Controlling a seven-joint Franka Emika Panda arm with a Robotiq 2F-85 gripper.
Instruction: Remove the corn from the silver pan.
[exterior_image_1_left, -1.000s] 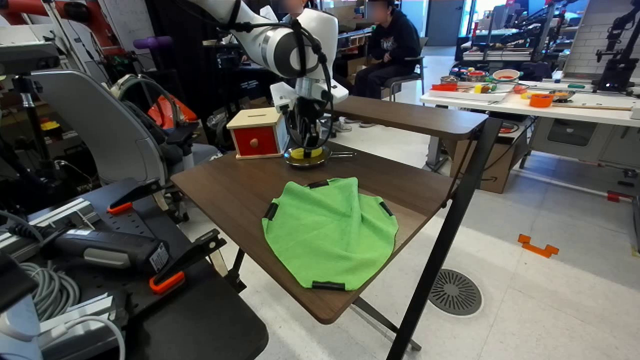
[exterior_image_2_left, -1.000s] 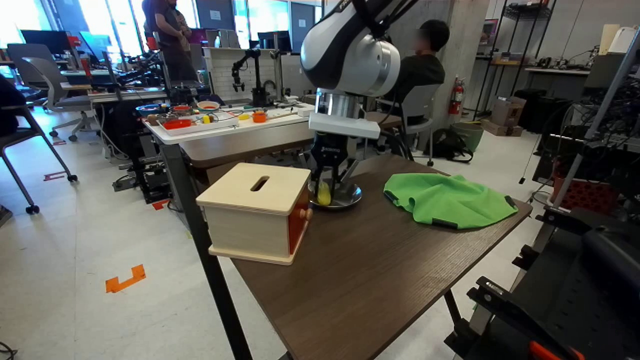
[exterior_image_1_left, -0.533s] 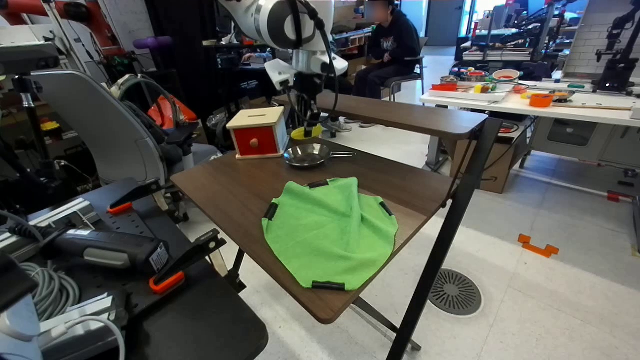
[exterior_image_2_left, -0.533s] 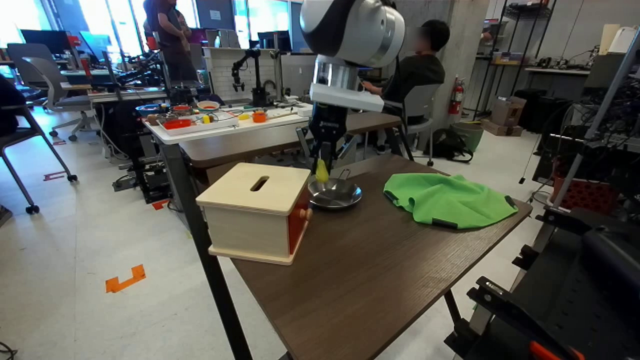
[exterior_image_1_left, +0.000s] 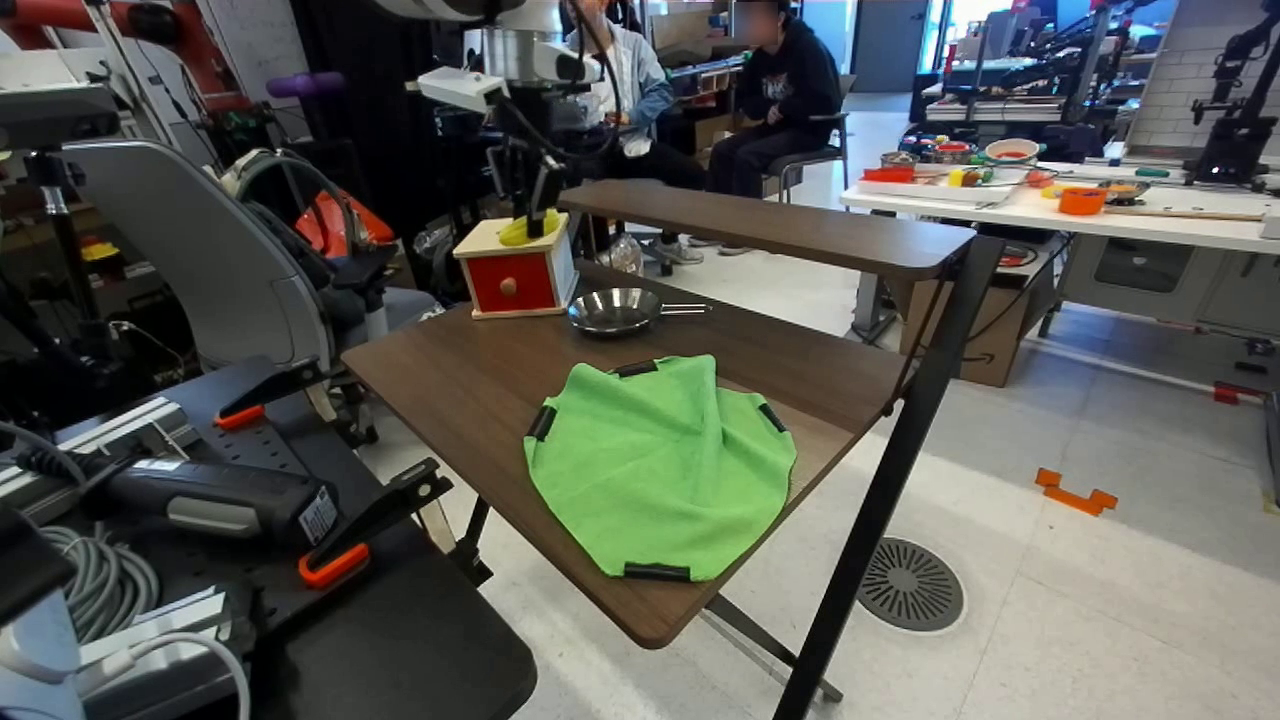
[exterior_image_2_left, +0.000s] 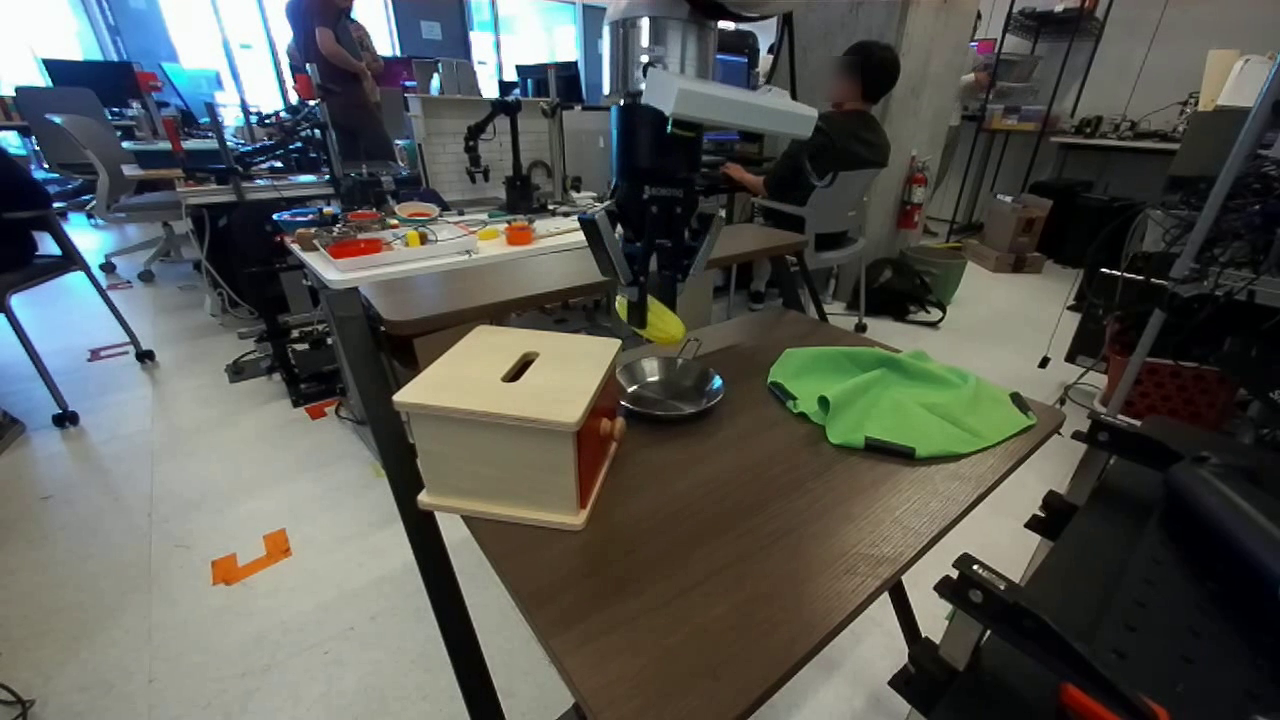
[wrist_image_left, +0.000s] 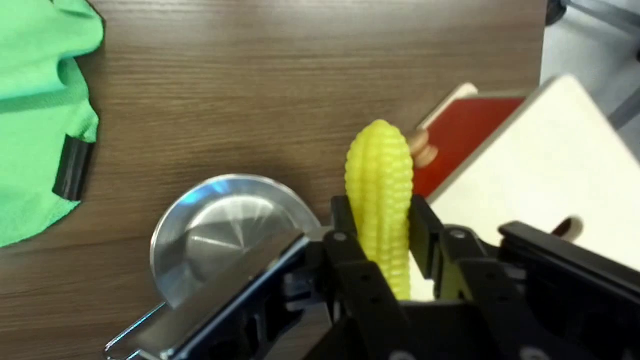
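The yellow corn (wrist_image_left: 380, 170) is held between the two black fingers of my gripper (wrist_image_left: 378, 215), which is shut on it. In both exterior views the corn (exterior_image_1_left: 515, 233) (exterior_image_2_left: 660, 322) hangs in the air above the table. My gripper (exterior_image_2_left: 652, 303) points downward and the corn lies roughly level in it. The silver pan (exterior_image_2_left: 672, 392) stands on the table with nothing in it. It also shows in the wrist view (wrist_image_left: 235, 225), left of the corn and lower down, partly hidden by a finger linkage.
A wooden box (exterior_image_2_left: 500, 440) with a slotted top and a red front stands beside the pan. In the wrist view the box (wrist_image_left: 535, 185) is right of the corn. A green cloth (exterior_image_1_left: 660, 470) lies on the brown table (exterior_image_2_left: 740, 560). A raised shelf (exterior_image_1_left: 800, 228) runs behind.
The corn was in the pan one second ago. My gripper has lifted it out, moved it toward the box side and turned. The pan, box and cloth have not moved.
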